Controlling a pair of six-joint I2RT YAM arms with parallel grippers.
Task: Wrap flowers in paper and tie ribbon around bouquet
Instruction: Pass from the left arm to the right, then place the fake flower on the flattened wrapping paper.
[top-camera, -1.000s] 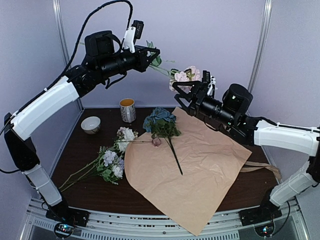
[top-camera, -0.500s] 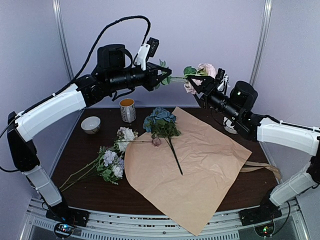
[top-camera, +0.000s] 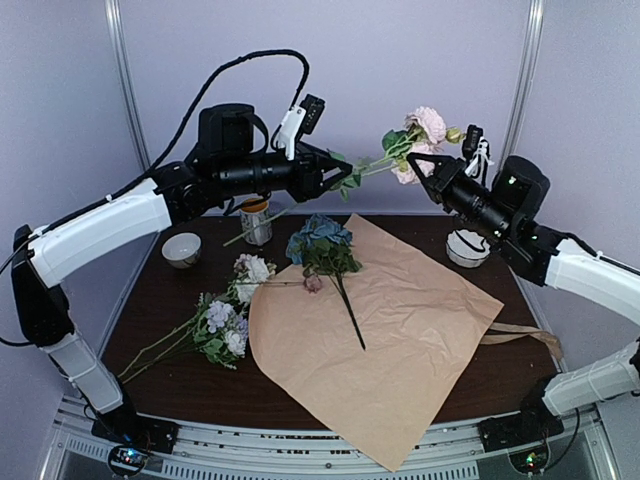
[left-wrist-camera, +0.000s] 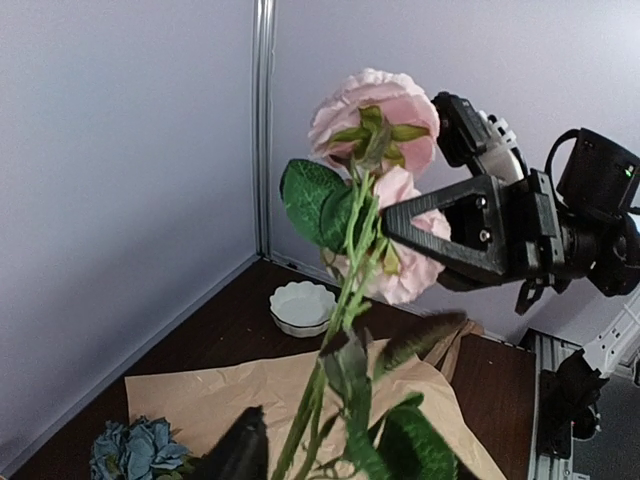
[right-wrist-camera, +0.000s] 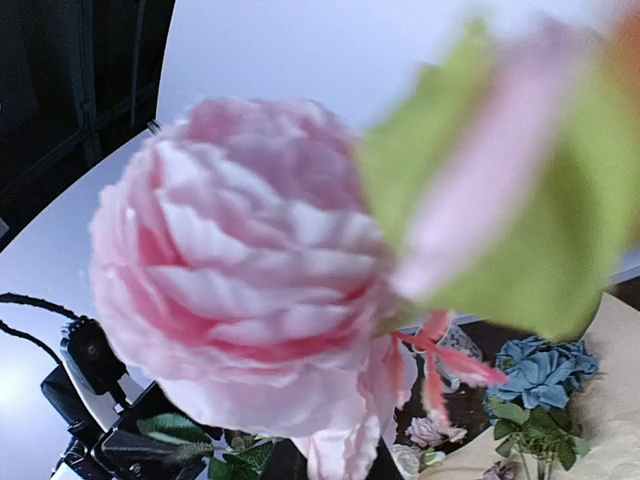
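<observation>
Pink flowers (top-camera: 428, 125) in right claw (top-camera: 412, 160)

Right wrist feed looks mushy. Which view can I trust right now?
Right wrist: the pink bloom fills the frame, soft, with the leaf beside it fully blurred; left wrist: stem sharp; top external: evenly lit, paper crisp, no glare.

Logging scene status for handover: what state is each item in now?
Pink rose stem: aloft, right gripper shut on it.
Left gripper: at mid-stem, grip unclear.
Tan kraft paper sheet: spread flat, tan face up.
Blue flower stem: lying on the paper.
Mixed white and lavender bunch: lying beside paper.
Patterned cup: upright.
Two white bowls: upright.
</observation>
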